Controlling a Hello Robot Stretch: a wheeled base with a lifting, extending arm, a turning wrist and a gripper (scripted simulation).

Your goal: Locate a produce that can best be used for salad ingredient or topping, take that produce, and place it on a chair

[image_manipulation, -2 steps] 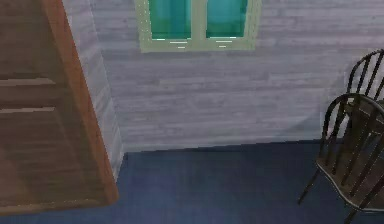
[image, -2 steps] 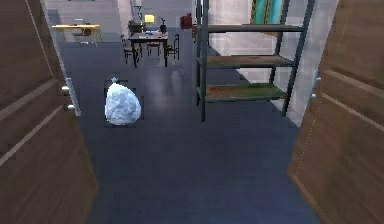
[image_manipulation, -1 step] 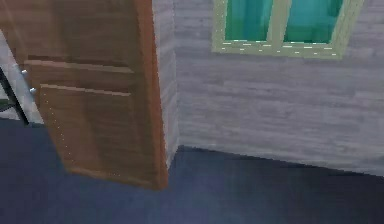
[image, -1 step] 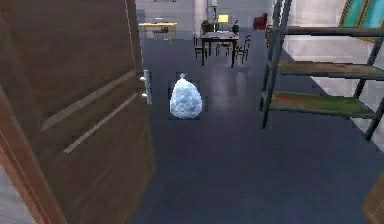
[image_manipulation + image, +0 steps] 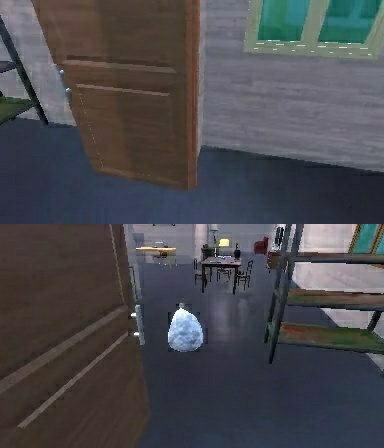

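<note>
1. As I judge it, the task is at its very start, in the searching step. Nothing in hand can be confirmed, so finding the produce, taking it and setting it on a chair all remain.
2. Where the produce lies cannot be told. The nearest thing is a pale, lumpy white-blue heap (image 5: 185,330) on the dark floor (image 5: 230,384), just past the free edge of the brown door (image 5: 60,334). Its shape and colour do not suggest a salad item.
3. I cannot tell the gripper's state, nor how the produce lies relative to it.
4. A likely goal is far ahead: a dark table (image 5: 221,263) with dark chairs (image 5: 243,274) around it, well beyond the heap.
5. A shelf rack (image 5: 325,299) with greenish boards stands at the forward view's right; what it carries is too unclear to name.
6. To the arm's side stand the door, a grey wall (image 5: 290,100) and a teal window (image 5: 320,25).
</note>
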